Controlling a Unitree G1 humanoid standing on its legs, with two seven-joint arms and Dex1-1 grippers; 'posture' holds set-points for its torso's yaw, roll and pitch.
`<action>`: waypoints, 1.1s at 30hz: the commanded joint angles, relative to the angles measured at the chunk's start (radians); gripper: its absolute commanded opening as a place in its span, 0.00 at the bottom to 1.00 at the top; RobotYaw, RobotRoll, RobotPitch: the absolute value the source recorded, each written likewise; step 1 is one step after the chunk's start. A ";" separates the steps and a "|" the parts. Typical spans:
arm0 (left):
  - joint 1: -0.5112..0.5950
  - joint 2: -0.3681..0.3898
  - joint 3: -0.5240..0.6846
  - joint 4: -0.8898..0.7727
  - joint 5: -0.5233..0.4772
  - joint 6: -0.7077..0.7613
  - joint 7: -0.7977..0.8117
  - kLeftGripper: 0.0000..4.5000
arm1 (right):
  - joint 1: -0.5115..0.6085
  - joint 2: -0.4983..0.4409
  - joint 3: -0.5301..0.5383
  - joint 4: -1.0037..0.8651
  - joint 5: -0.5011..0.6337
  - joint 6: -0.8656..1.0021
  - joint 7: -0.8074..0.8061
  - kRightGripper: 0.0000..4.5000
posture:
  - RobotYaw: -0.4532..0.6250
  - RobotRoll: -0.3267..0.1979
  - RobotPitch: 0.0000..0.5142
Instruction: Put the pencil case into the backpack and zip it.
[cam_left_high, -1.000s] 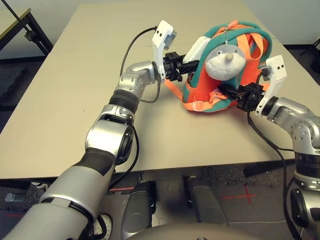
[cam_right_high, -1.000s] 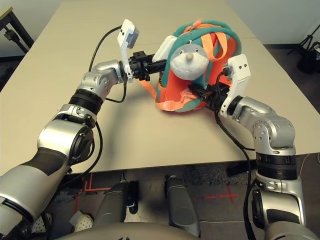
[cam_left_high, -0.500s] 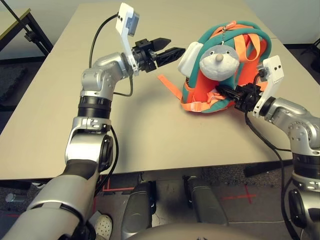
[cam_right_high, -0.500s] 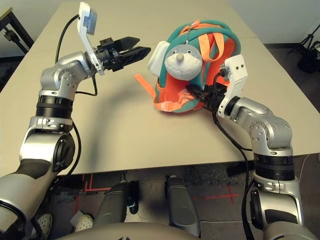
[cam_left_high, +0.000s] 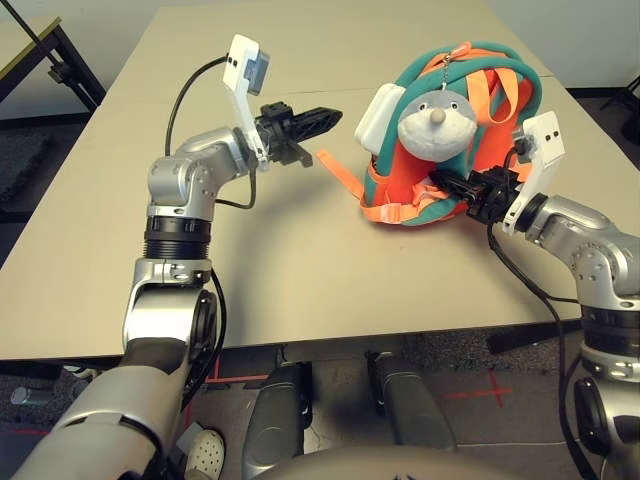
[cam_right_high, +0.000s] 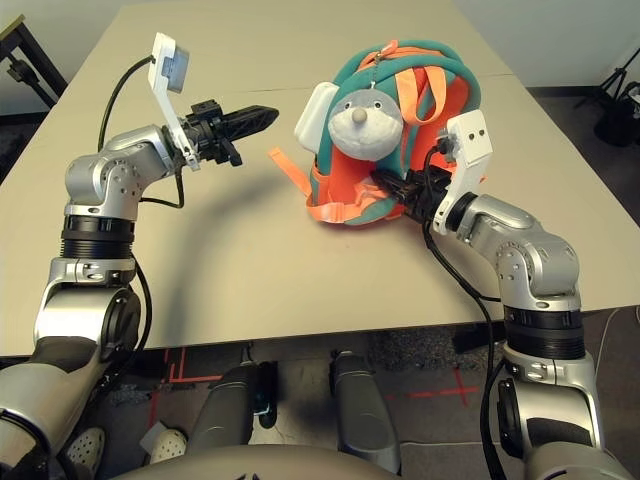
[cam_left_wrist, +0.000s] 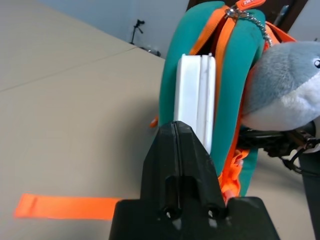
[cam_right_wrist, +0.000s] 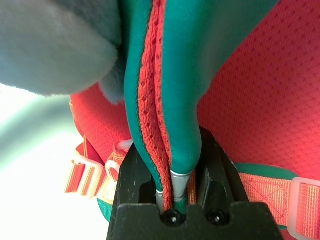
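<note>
One flat white rectangular pencil case with rounded corners (cam_left_wrist: 189, 95) stands on edge in the side opening of the small orange backpack with teal trim (cam_left_high: 411, 193), partly in, its outer end jutting toward the robot's left. The grey-and-white plush animal head (cam_left_high: 437, 126) hangs at the bag's front. On the robot's right, the black right gripper (cam_right_wrist: 177, 192) has its fingers clenched on the bag's teal-edged trim, low down. Across from it, the black left gripper (cam_left_high: 338, 116) points at the case, apart from it, fingers pressed together on nothing. A loose orange strap (cam_left_high: 340, 173) lies on the pale beige tabletop (cam_left_high: 300, 270) below.

A push by those closed tips could glance off the narrow edge and tilt the case. Should the right grip slip, the bag might slide or tip; if the case stays proud, the zipper would probably jam against it.
</note>
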 joint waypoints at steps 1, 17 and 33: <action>-0.041 -0.053 -0.039 0.091 0.029 -0.057 0.004 0.00 | 0.008 0.001 0.023 0.023 -0.016 0.008 0.005 0.18 | 0.28 0.62 0.31; -0.172 -0.181 -0.096 0.464 0.164 -0.289 -0.051 0.00 | 0.012 0.007 0.015 0.013 -0.019 0.001 -0.011 0.18 | 0.25 0.62 0.29; -0.101 0.014 -0.032 -0.129 -0.085 0.109 -0.135 1.00 | 0.007 0.015 0.030 0.036 -0.029 -0.012 -0.002 0.18 | 0.27 0.62 0.28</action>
